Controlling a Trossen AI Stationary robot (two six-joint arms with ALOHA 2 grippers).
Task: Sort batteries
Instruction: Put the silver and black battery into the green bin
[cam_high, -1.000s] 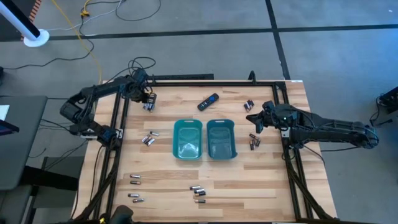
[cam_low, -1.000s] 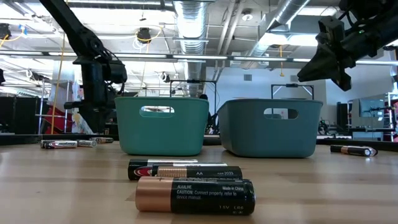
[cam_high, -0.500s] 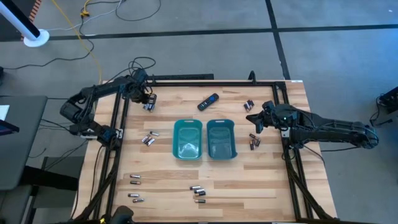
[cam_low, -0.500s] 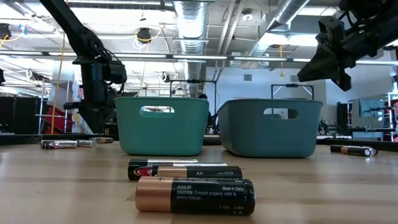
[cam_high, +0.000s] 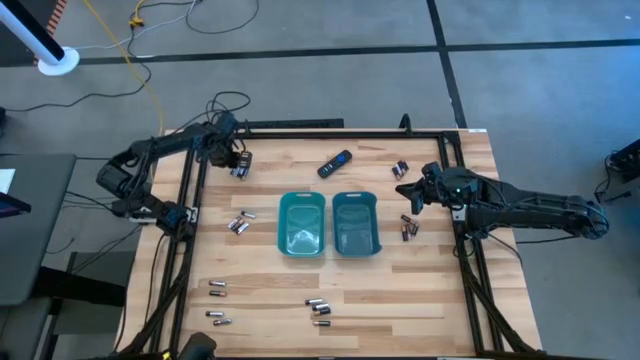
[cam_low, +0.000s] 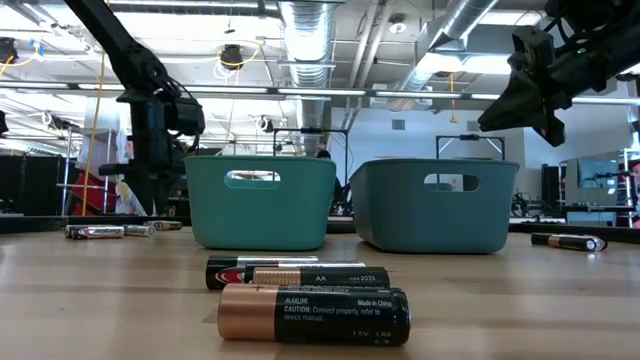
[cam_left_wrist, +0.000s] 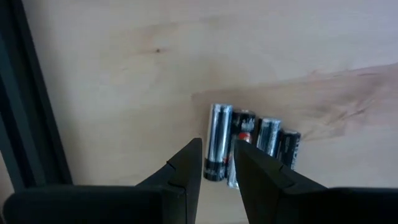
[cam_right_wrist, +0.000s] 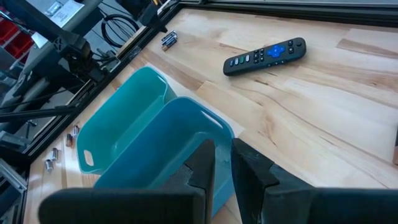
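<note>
Four batteries lie side by side on the wood at the table's far left (cam_high: 240, 171). My left gripper (cam_left_wrist: 217, 152) points down over them (cam_high: 240, 165). Its fingers stand close on either side of the near end of the outermost silvery battery (cam_left_wrist: 219, 127), a slim gap showing at each side. My right gripper (cam_high: 402, 190) hangs clear above the table's right side, beyond the right teal tray (cam_high: 377, 225). Its fingers (cam_right_wrist: 222, 152) are a narrow gap apart with nothing between them. The left teal tray (cam_high: 281, 222) stands beside the right one. My left gripper comes at the silvery battery from above, fingers across it near one end (cam_left_wrist: 214, 171). I cannot tell whether the fingers touch it. The battery lies flat on the table in its row.
More batteries lie scattered: left of the trays (cam_high: 237, 224), near the front edge (cam_high: 217, 287) (cam_high: 318, 306), and at the right (cam_high: 408, 229) (cam_high: 400, 169). A black remote (cam_high: 335, 163) lies behind the trays. Black frame rails (cam_high: 190, 200) run along both table sides.
</note>
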